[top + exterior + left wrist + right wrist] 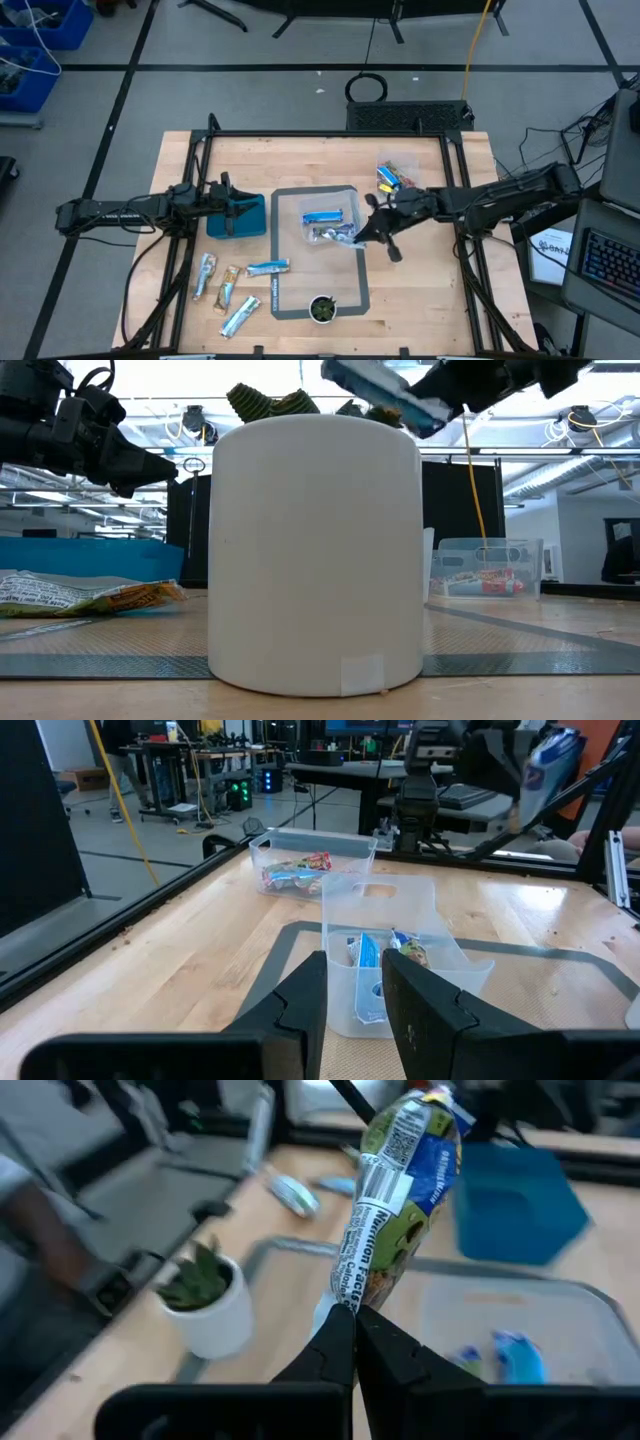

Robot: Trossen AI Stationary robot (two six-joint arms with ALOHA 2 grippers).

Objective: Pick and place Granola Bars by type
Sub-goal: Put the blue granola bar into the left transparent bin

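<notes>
In the low view a broad white cylindrical pot [315, 555] blocks most of the table behind it. The crinkled tan-and-green wrapped bar [85, 595] is cut off at the picture's left edge. Its print is unreadable.

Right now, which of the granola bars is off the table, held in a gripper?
The blue-and-green bar pinched by one end in the right gripper, above the clear tray. The others lie in containers or on the table.

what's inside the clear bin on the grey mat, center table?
The clear bin on the grey mat holds a bright blue bar and a silvery bar. The right gripper overlaps its edge, holding another bar above, so that corner is hidden.
</notes>
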